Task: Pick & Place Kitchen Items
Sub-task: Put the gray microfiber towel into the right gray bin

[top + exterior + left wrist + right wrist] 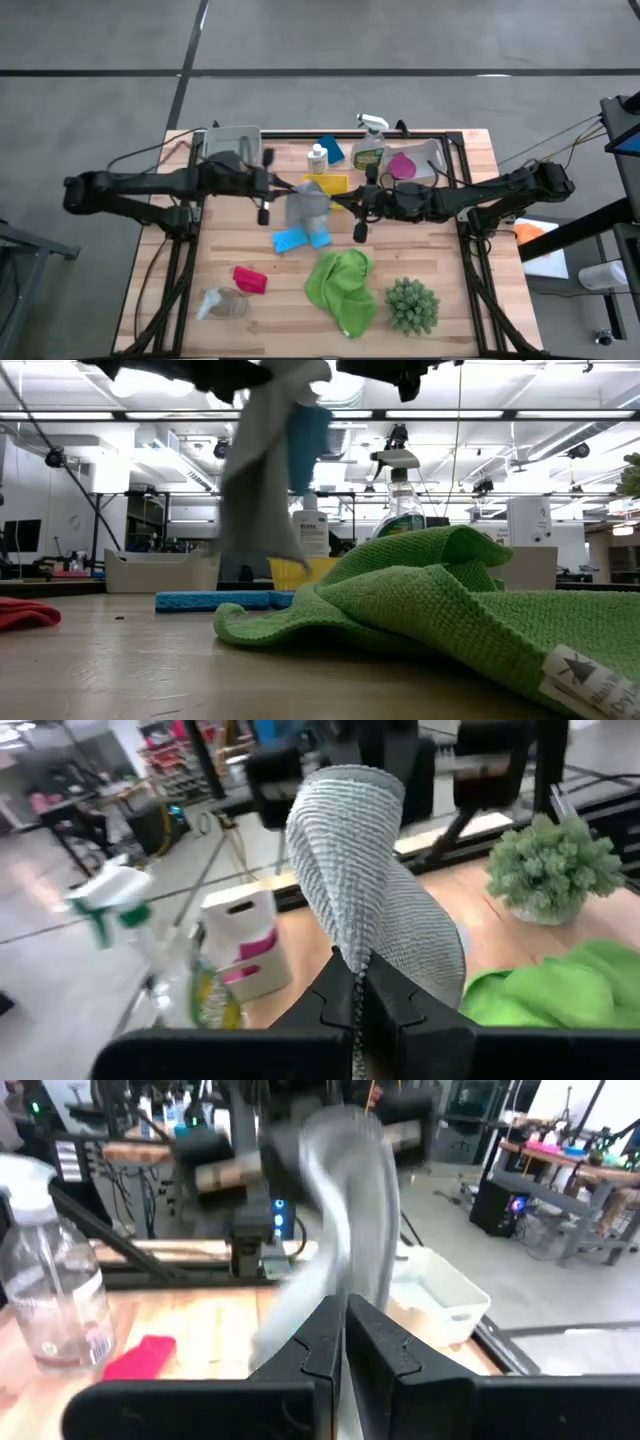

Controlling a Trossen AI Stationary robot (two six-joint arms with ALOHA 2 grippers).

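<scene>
Above the middle of the table point(440, 250), both hands pinch one grey cloth point(307, 205) between them: the left hand point(357, 1005) is clamped on one edge, the right hand point(343, 1342) on the other, so it hangs clear of the wood. Just below it lie blue sponges point(301, 238), with a green cloth point(342, 288) nearer the front edge.

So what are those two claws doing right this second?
Left gripper: shut on the grey cloth.
Right gripper: shut on the same grey cloth, held up between both arms.
</scene>
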